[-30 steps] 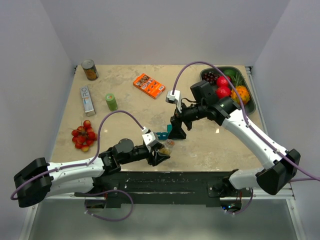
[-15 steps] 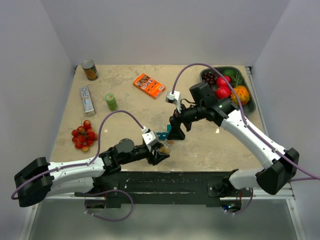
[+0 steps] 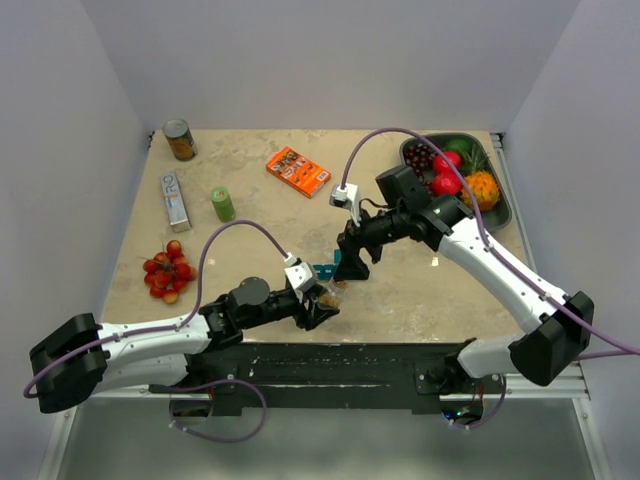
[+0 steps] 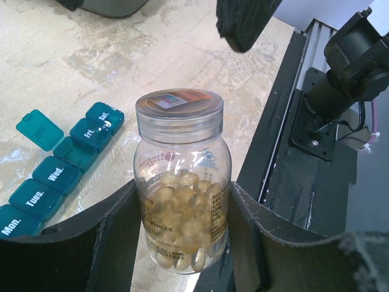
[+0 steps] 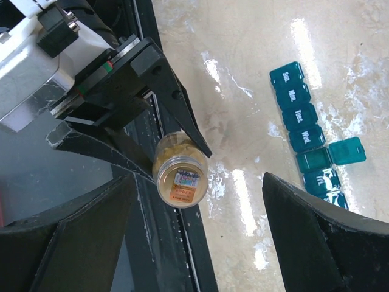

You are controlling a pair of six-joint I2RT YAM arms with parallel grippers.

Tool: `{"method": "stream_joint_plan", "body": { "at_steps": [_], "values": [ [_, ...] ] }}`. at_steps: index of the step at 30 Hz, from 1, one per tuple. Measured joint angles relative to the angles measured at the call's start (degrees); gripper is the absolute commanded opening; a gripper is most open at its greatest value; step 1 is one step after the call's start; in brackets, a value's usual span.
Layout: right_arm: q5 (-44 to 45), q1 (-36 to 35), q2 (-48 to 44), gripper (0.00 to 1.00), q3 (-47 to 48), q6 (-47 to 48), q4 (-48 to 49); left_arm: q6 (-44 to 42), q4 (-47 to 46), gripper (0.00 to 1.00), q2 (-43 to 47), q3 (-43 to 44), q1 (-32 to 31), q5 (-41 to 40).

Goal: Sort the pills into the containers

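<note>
While clamping the pill bottle (image 4: 182, 182) in left gripper (image 4: 182, 237) for uncapping, needs wide-open right gripper (image 3: 350, 268) closed on lid (image 4: 179, 112).

Overhead, wrist close-ups sharing pill bottle (image 4: 182, 182)

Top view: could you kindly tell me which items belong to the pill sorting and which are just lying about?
Job: pill bottle, teal pill organizer.
Lying about: tin can, orange box, green cylinder, silver box, cherry tomatoes, fruit tray.
</note>
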State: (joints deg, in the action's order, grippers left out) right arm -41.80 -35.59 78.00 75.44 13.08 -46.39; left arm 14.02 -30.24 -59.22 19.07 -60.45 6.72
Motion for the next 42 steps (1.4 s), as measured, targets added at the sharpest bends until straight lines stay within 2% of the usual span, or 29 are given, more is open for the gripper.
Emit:
{"method": "stream_joint_plan", "body": {
  "at_steps": [21,33,38,41,42],
  "values": [
    [-0.81,-0.96,2.97,0.88,0.00,1.09,-2.23,-0.04,0.20,0.00,-0.61,0.17,0.00,-1.03],
    [0.63,-3.26,5.38,0.75,-0.92,1.11,-2.32,-0.07,1.18,0.00,-0.87,0.76,0.00,-1.29],
    [0.76,-3.82,6.03,0.63,-0.92,1.46,-2.49,-0.09,1.18,0.00,-0.87,0.98,0.02,-1.49],
    [0.68,-4.15,6.12,0.45,-0.92,1.92,-3.02,-0.09,1.20,0.00,-0.87,0.98,0.02,-1.64],
    [0.57,-4.22,6.12,0.32,-0.92,2.23,-3.30,-0.09,1.20,0.00,-0.87,0.98,0.02,-1.68]
  ]
}}
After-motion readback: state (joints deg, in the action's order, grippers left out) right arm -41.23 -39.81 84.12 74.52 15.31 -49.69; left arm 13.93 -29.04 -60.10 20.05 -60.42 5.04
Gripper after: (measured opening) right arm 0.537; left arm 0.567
